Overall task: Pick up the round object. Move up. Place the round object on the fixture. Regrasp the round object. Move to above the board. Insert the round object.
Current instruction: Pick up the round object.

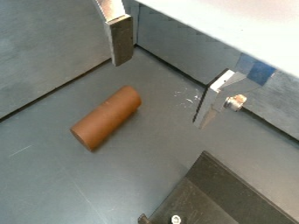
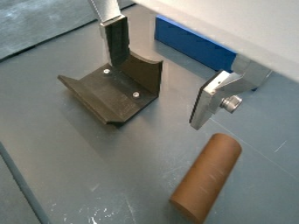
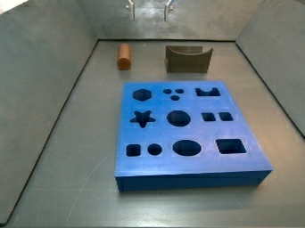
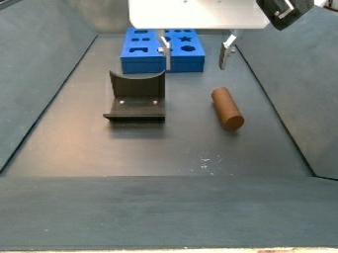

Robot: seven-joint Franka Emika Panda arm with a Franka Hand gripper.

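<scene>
Below, smooth wooden cylinder (image 1: 107,117) — end effector (image 1: 163,74) spread, empty

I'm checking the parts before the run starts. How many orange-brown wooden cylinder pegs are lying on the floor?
1. The orange-brown wooden cylinder peg lies flat on the grey floor beside the olive-brown notched fixture, beyond the blue board. The open pincer hovers above, empty. None seems hidden.
</scene>
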